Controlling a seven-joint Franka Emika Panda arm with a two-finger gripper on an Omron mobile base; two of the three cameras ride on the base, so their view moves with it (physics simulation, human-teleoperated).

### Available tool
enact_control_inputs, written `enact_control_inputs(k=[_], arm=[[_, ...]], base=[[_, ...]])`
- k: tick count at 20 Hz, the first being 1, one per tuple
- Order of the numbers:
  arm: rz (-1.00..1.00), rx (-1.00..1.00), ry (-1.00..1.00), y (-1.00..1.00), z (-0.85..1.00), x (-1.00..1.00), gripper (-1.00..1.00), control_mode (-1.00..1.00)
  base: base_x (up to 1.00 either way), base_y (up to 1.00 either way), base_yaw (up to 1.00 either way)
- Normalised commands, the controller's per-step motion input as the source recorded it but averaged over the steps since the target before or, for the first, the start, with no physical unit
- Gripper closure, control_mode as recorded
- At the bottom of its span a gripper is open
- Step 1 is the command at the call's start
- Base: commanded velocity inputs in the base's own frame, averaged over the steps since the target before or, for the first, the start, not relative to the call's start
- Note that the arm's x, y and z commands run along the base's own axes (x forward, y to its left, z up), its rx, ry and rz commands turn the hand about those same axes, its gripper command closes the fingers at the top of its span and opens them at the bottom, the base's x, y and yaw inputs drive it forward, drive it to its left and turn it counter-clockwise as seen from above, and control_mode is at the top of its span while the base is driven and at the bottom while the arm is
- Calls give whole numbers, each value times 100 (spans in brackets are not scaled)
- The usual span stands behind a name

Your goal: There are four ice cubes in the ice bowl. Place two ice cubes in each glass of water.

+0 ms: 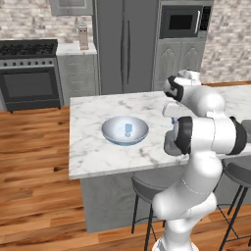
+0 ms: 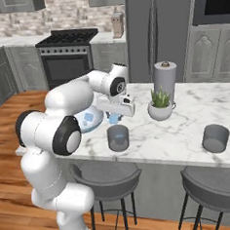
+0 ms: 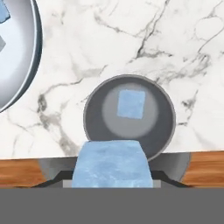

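One cube (image 3: 131, 104) lies in the near glass (image 3: 129, 118); the gripper (image 3: 112, 173) pinches a second cube (image 3: 112, 164) above it. The right glass (image 2: 215, 138) looks unfilled.

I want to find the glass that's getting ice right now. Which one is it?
Find the marble island counter and its near edge above the stools. The glass stands there, just right of the wide ice bowl, directly below the gripper holding an ice cube. Unlike the other glass farther right, it already holds one cube.
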Motion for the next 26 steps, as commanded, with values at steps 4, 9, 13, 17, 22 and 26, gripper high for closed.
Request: enact_control_inputs(k=[4, 9, 13, 17, 22, 26], arm=[[19, -14, 0, 0, -28, 3, 100, -100], [13, -8, -5, 0, -23, 20, 100, -100], [4, -1, -14, 0, -4, 22, 100, -100], [0, 0, -13, 0, -4, 13, 100, -100], [0, 0, -4, -1, -23, -2, 100, -100], [0, 0, -4, -5, -26, -4, 100, -100]], base=[[0, 0, 0], [0, 0, 0], [0, 0, 0], [0, 0, 0], [0, 0, 0], [0, 0, 0]])
